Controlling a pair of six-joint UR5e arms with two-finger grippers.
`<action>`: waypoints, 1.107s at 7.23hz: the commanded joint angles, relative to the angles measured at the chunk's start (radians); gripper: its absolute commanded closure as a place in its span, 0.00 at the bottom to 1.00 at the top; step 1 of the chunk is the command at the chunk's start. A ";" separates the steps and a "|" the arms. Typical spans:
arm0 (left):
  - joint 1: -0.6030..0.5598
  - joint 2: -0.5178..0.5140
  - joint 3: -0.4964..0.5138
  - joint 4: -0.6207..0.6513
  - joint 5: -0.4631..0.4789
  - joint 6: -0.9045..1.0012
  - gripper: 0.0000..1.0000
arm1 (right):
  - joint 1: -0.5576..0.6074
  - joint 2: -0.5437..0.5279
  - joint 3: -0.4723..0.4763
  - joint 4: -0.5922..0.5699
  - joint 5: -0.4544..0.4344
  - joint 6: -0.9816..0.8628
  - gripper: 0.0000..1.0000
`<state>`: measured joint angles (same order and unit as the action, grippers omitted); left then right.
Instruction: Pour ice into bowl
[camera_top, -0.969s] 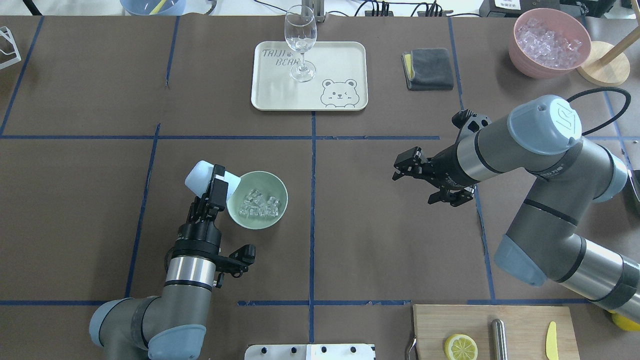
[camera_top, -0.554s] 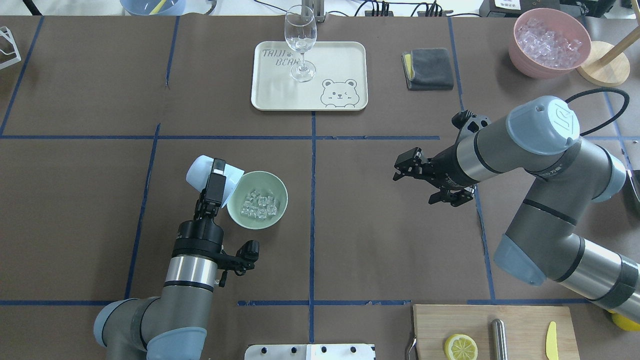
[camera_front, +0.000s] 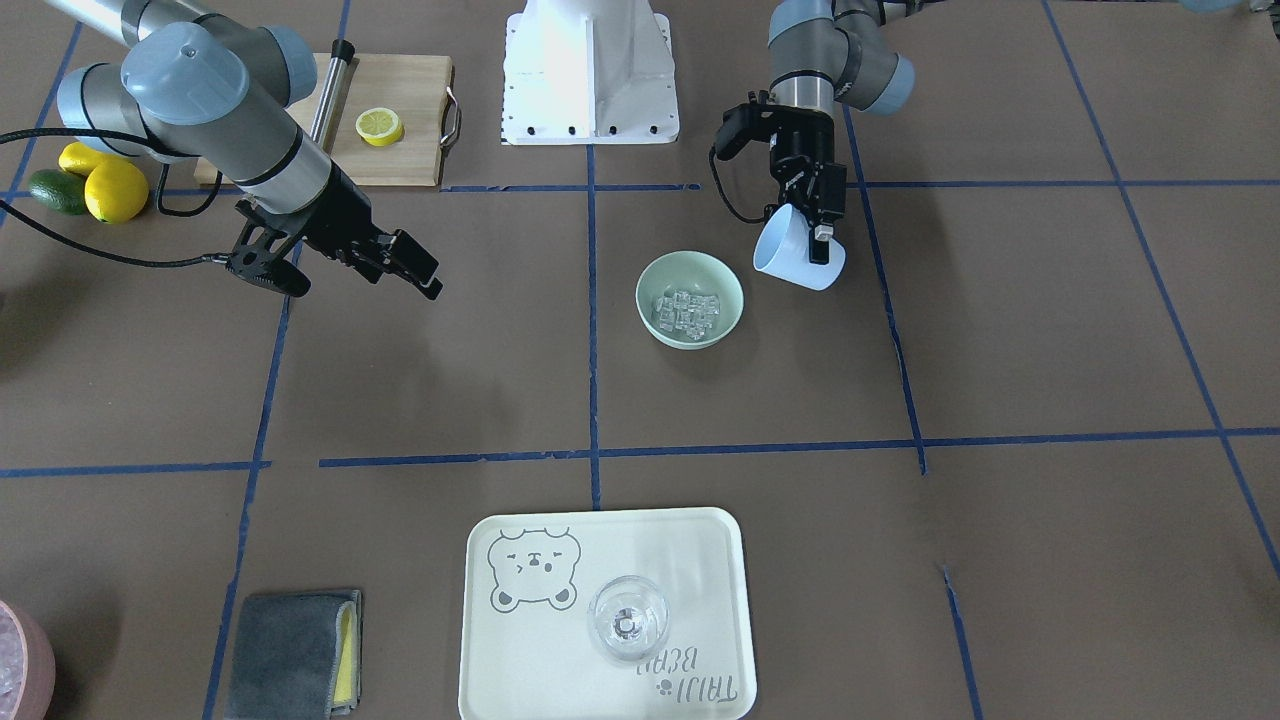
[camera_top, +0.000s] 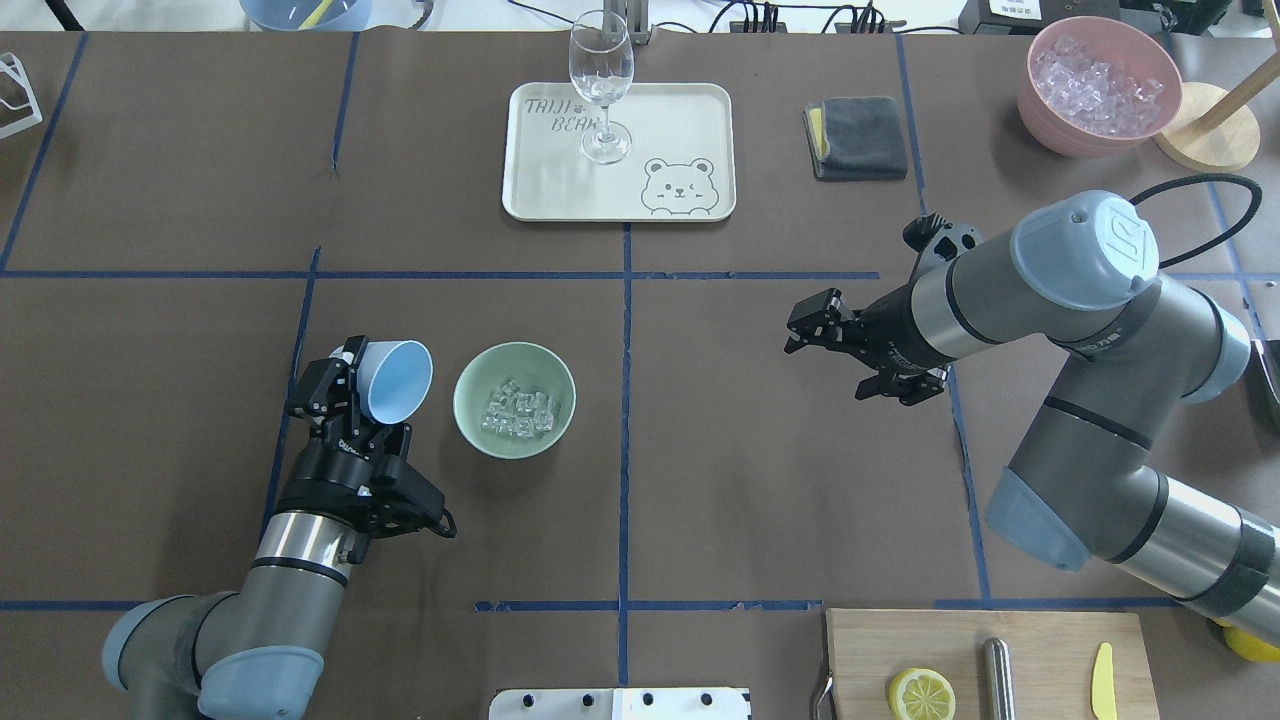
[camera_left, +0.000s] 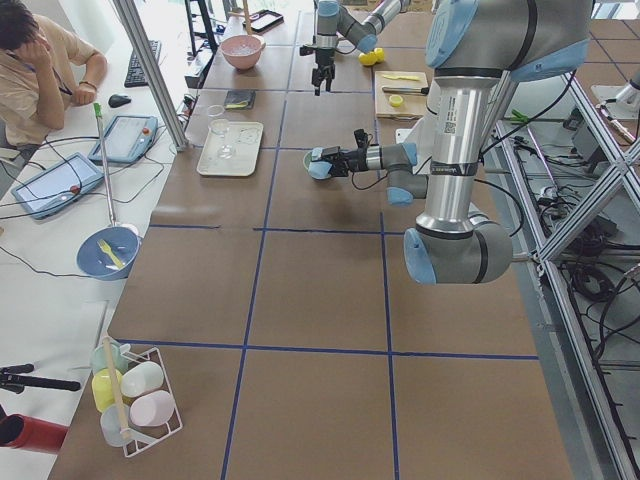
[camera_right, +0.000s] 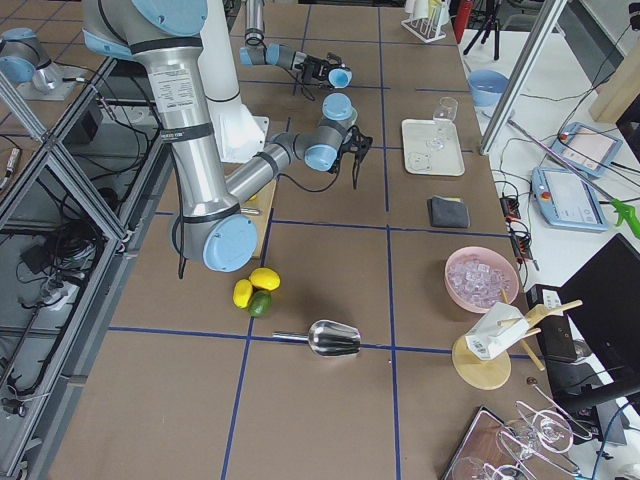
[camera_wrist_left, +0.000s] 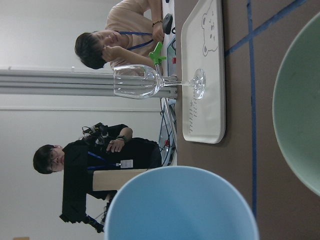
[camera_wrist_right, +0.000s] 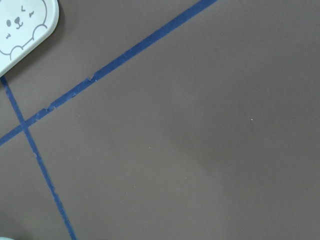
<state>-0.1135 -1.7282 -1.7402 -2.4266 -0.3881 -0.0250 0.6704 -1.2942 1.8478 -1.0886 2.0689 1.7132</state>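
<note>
The mint-green bowl (camera_top: 556, 381) stands left of the table's middle with a pile of clear ice cubes (camera_top: 517, 411) inside; it also shows in the front view (camera_front: 651, 282), with the ice (camera_front: 688, 309) in it. My left gripper (camera_top: 356, 387) is shut on a light blue cup (camera_top: 395, 380), tilted with its mouth toward the bowl and held just left of it, apart from the rim. The cup looks empty. In the left wrist view the cup's rim (camera_wrist_left: 181, 202) fills the bottom and the bowl (camera_wrist_left: 299, 107) is at the right edge. My right gripper (camera_top: 803, 334) is open and empty over bare table at the right.
A cream tray (camera_top: 680, 110) with a wine glass (camera_top: 601, 85) stands at the back centre. A grey cloth (camera_top: 857, 137) and a pink bowl of ice (camera_top: 1098, 85) are at the back right. A cutting board (camera_top: 985, 660) with a lemon half is at the front right.
My left arm has drawn the cup back to the left, off the bowl's rim, and turned it so its mouth faces up and right. The ice stays in the bowl. The right arm is still.
</note>
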 joint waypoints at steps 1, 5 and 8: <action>-0.035 0.126 -0.004 -0.002 -0.143 -0.583 1.00 | 0.001 0.001 0.011 -0.001 -0.024 -0.001 0.00; -0.051 0.369 -0.080 -0.006 -0.158 -1.279 1.00 | 0.006 0.001 0.019 -0.002 -0.050 -0.004 0.00; -0.057 0.384 -0.047 -0.005 -0.146 -1.503 1.00 | 0.017 0.001 0.024 -0.004 -0.050 -0.004 0.00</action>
<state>-0.1656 -1.3513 -1.7989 -2.4315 -0.5379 -1.4783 0.6808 -1.2938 1.8706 -1.0910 2.0189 1.7089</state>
